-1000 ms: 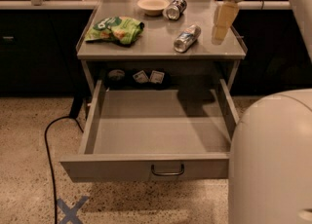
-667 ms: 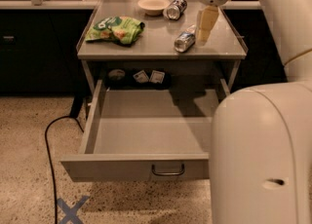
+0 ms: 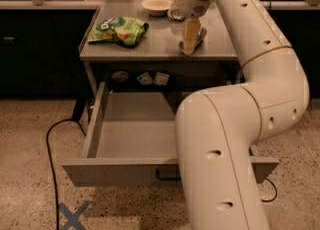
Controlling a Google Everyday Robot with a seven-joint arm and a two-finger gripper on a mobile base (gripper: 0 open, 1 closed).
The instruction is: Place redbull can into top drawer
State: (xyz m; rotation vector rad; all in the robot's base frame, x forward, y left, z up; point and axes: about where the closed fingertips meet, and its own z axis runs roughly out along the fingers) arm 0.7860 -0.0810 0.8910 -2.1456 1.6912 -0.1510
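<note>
In the camera view, the smooth white arm [image 3: 225, 164] is rising from six o'clock, bending at three o'clock and reaching back toward twelve o'clock over a grey metal table [image 3: 150, 41]. At its end the gripper [image 3: 189, 47], pale yellow and blunt, is pointing straight down at the one o'clock part of the table top.

The redbull can [image 3: 201, 34], a slim silver cylinder, is lying on its side on the table top directly under the gripper. Its long axis is running from seven o'clock to one o'clock, and one round shiny end is showing at the lower left of the gripper. The gripper's pale body is covering the middle of the can, so I cannot tell whether the gripper is released or clenched on it.

The top drawer [image 3: 120, 174] is standing pulled open below the table top, toward six o'clock. It is a wide, shallow box of flat grey sheet metal. Its dark bar handle [image 3: 164, 177] is sitting on the front panel, half hidden behind the arm. The can is lying above the drawer and apart from it.

A crinkled green bag [image 3: 119, 28] is resting at ten o'clock on the table top. A round pale bowl [image 3: 157, 5] is standing at twelve o'clock. Just right of the bowl, something shiny [image 3: 175, 15] is peeking from behind the wrist, perhaps a second can.

On the speckled floor [image 3: 30, 124] a black cable [image 3: 48, 149] is curving at eight o'clock. A blue tape cross [image 3: 74, 216] is lying at seven o'clock.
</note>
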